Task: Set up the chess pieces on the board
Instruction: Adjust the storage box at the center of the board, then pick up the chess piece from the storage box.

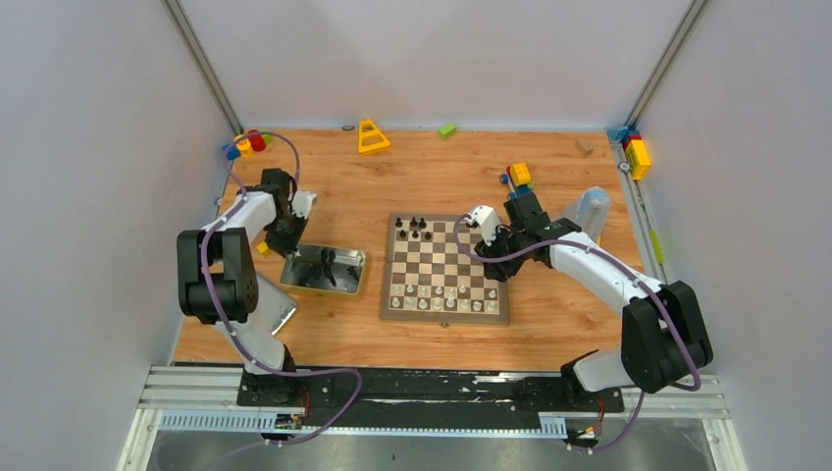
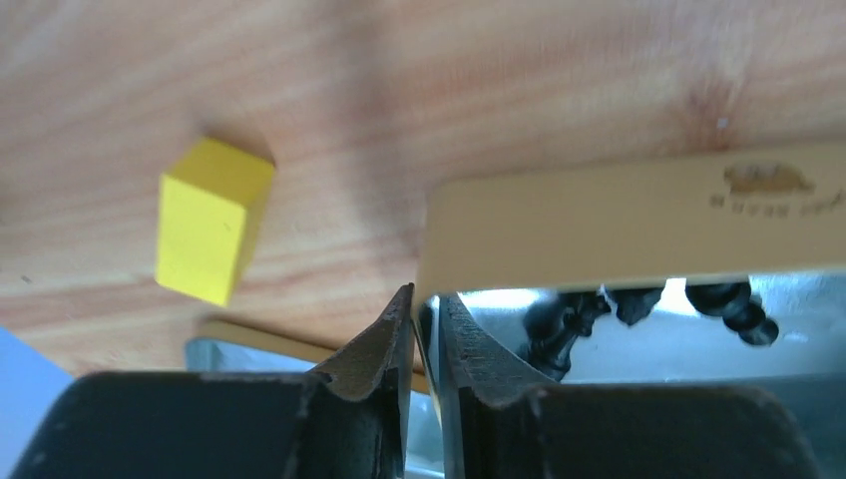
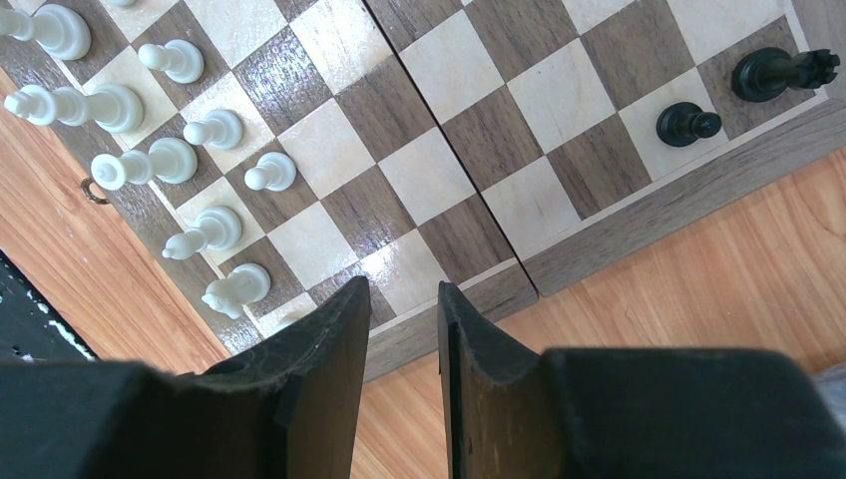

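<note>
The board [image 1: 446, 316] lies mid-table. White chess pieces [image 1: 442, 292] fill its near rows, and a few black ones [image 1: 416, 228] stand at its far left. More black pieces [image 1: 324, 267] lie in a silver tin [image 1: 358, 275] left of the board. My left gripper [image 1: 291, 245] is at the tin's far left corner. In the left wrist view it [image 2: 426, 299] is shut on the tin's thin wall [image 2: 619, 215], with black pieces [image 2: 569, 314] inside. My right gripper [image 3: 404, 289] hangs open and empty over the board's right edge [image 3: 638, 215], beside white pieces [image 3: 214, 130]; two black pieces [image 3: 688, 123] stand further along.
A yellow block [image 2: 210, 220] lies on the table just outside the tin. A flat silver lid [image 1: 280, 314] sits under the left arm. Toy blocks are scattered at the back: a yellow triangle [image 1: 372, 135], a green one [image 1: 447, 129], a stack [image 1: 518, 175] and corner piles [image 1: 636, 152].
</note>
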Available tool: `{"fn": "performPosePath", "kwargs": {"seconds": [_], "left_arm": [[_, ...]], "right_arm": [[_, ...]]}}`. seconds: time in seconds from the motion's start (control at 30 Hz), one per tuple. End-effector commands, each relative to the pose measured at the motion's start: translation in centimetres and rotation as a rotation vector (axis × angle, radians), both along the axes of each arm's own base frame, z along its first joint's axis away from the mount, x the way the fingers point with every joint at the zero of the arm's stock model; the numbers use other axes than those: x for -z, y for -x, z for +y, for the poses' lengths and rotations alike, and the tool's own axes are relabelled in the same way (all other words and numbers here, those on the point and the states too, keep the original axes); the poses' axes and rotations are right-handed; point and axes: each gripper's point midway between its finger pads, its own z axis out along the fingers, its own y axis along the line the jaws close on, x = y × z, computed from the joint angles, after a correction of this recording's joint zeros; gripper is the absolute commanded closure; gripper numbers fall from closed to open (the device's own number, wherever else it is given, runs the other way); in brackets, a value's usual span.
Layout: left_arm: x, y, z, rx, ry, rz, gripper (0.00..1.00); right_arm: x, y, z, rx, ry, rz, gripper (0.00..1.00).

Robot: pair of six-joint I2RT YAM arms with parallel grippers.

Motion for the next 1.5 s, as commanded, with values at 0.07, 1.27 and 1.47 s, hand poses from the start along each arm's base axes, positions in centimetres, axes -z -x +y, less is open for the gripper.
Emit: {"fn": "performPosePath", "kwargs": {"seconds": [0.07,1.27,1.47], "left_arm": [[-0.7,-4.5,0.2,0.102,0.004,-0.052,0.80],[-4.5,-2.5,-12.2,0.369,0.317,-0.374,0.52],[-1.9,-2.5,-13.9,0.383,0.316,-0.316,0.52]], "right_arm": [[-0.1,-0.5,0.3,-0.005,-0.018,-0.014,0.68],[-2.8,-2.0,-0.8,-0.015,0.007,-0.137,0.69],[-4.0,-3.2,-1.9,0.017,0.040,-0.163,0.69]]}}
